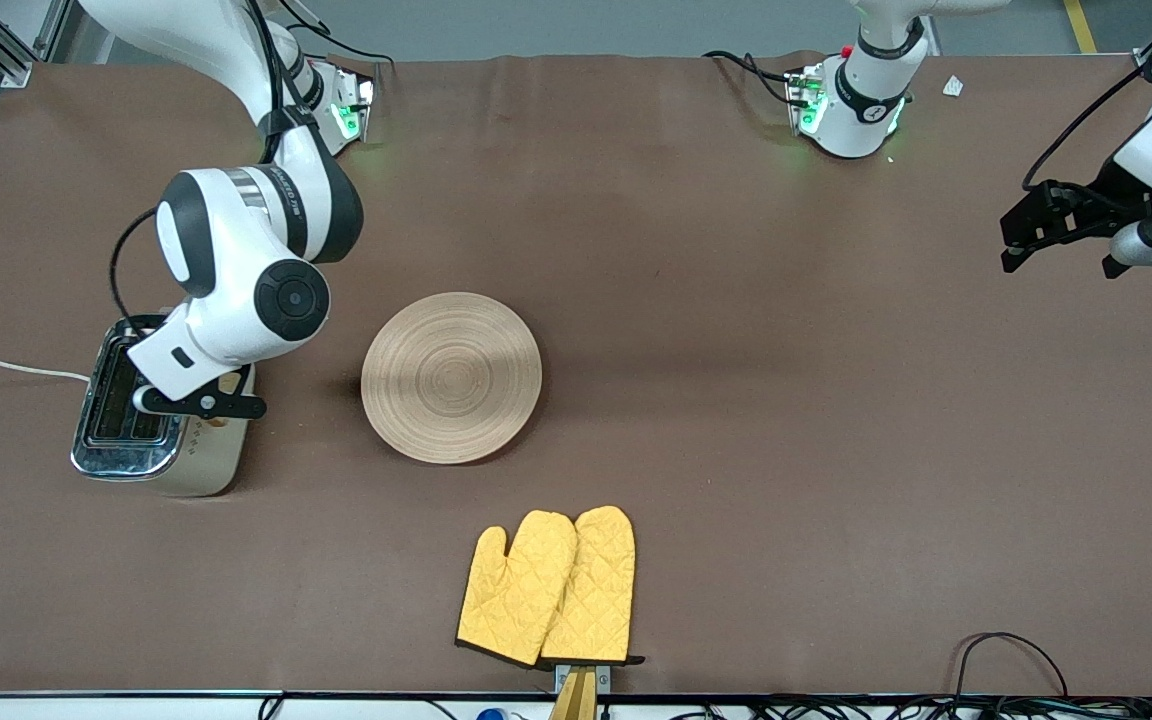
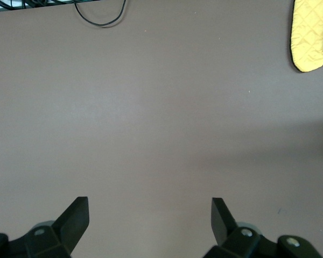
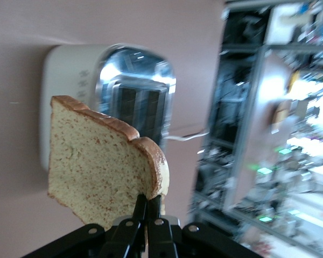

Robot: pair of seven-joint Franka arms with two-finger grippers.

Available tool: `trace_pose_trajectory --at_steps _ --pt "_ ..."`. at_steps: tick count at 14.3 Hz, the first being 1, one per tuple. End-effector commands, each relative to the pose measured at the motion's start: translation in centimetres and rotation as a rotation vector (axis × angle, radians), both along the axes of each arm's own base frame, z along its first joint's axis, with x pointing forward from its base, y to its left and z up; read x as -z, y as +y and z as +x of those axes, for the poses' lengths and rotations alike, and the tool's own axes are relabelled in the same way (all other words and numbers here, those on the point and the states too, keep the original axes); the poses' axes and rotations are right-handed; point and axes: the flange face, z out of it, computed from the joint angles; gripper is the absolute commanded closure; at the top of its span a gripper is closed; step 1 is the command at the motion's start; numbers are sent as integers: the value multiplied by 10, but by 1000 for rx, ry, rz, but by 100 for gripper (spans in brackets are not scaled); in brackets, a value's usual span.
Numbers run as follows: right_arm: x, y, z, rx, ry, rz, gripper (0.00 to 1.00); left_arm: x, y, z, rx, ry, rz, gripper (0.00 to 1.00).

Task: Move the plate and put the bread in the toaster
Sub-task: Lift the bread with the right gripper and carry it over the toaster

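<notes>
The bread [image 3: 105, 166] hangs edge-on from my right gripper [image 3: 146, 212], fingers pinched on its crust, over the toaster [image 3: 130, 105]. I judge it light, soft and crumbly, so a gentle hold near the edge suits it; squeezing harder would tear it. The empty plate [image 1: 451, 377] lies mid-table beside the toaster. My left gripper [image 2: 149, 215] waits, spread wide, over bare table [image 2: 151, 107] far from the yellow oven mitts [image 1: 548, 588].
</notes>
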Motion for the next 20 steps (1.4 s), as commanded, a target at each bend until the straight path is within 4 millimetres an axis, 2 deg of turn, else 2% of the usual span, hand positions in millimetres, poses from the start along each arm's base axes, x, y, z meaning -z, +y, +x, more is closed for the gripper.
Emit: trace_pose_trajectory --at_steps 1,3,7,11,13,15,17,18,19,20 --pt "-14 -32 13 -54 34 -124 100 -3 2 2 14 -5 4 0" --pt "-12 -52 17 -33 46 -126 100 -1 1 4 14 -1 -5 0" --pt "11 -65 19 -9 101 -130 100 2 1 6 13 2 -7 0" --pt "31 -63 22 -14 133 -135 100 4 2 6 12 6 -10 0" --pt "45 -62 25 -12 143 -133 100 4 1 7 12 6 -10 0" --pt "68 -62 27 17 127 -134 99 3 0 7 13 3 -10 0" --pt "81 -63 28 21 124 -139 99 3 1 7 13 3 -10 0" --pt "87 -67 32 16 122 -130 96 3 1 7 13 3 -9 0" --pt "92 -78 36 25 117 -109 62 3 2 7 12 3 -9 0" --pt "93 -83 37 39 116 -89 12 4 3 8 10 4 -9 0"
